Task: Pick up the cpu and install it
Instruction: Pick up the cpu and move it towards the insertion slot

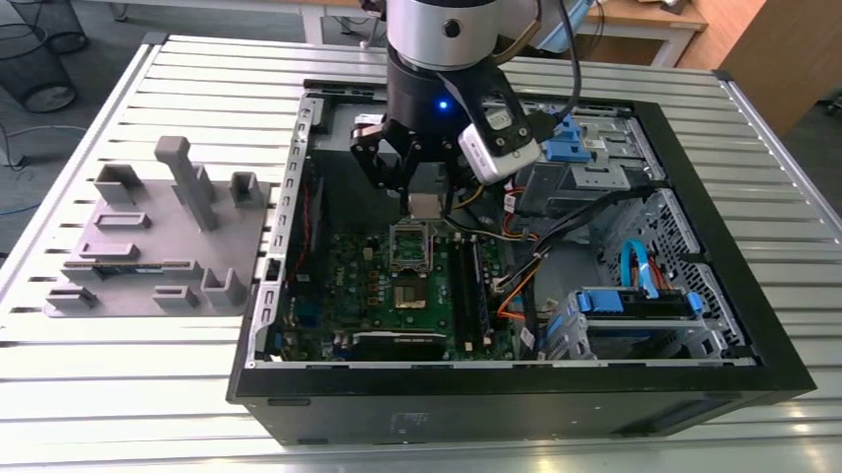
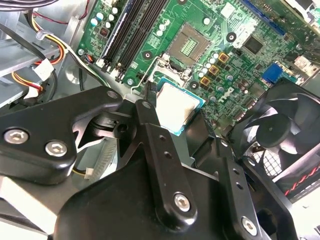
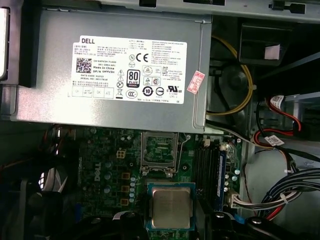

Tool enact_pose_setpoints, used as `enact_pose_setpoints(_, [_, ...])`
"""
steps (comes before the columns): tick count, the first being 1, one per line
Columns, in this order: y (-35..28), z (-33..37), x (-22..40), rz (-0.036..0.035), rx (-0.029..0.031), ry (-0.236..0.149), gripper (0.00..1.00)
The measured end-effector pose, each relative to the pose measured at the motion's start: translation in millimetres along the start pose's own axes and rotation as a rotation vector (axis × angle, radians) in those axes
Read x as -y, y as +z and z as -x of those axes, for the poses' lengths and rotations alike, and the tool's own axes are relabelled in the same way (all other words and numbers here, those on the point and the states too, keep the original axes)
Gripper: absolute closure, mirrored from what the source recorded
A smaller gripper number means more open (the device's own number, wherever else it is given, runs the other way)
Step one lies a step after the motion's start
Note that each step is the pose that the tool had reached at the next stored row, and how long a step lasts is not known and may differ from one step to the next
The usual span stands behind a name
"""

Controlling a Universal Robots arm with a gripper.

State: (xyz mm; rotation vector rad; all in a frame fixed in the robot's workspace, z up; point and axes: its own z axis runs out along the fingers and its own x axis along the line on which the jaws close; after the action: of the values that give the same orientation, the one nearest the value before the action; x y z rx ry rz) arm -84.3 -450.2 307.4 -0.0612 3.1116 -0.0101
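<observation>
The cpu [image 1: 424, 205] is a small square chip with a silver top, and my gripper [image 1: 424, 197] is shut on it, black fingers on two opposite sides. It hangs level a little above the green motherboard [image 1: 382, 296], just beyond the open socket [image 1: 412, 246] toward the back of the case. In the second wrist view the cpu [image 2: 176, 106] sits between the fingers [image 2: 146, 116] with the socket [image 2: 189, 46] past it. In the first wrist view the cpu [image 3: 170, 207] lies short of the socket [image 3: 159, 149].
The open computer case [image 1: 736, 325] lies on a slatted metal table [image 1: 158, 394]. A grey power supply [image 3: 115, 65] sits behind the socket, memory slots [image 3: 207, 170] and cables [image 3: 280, 195] beside it, a black fan [image 2: 280, 135] nearby. A grey parts fixture [image 1: 158, 236] stands at the exterior view's left.
</observation>
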Motion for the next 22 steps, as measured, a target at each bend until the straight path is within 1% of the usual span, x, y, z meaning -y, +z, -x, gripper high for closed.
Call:
enact_pose_setpoints(17, [1.8,1.2,0.0,0.0001,0.0001,0.0,0.53])
enact_pose_setpoints(22, [5.0,1.1,0.6,0.0002,0.0001,0.0,0.53])
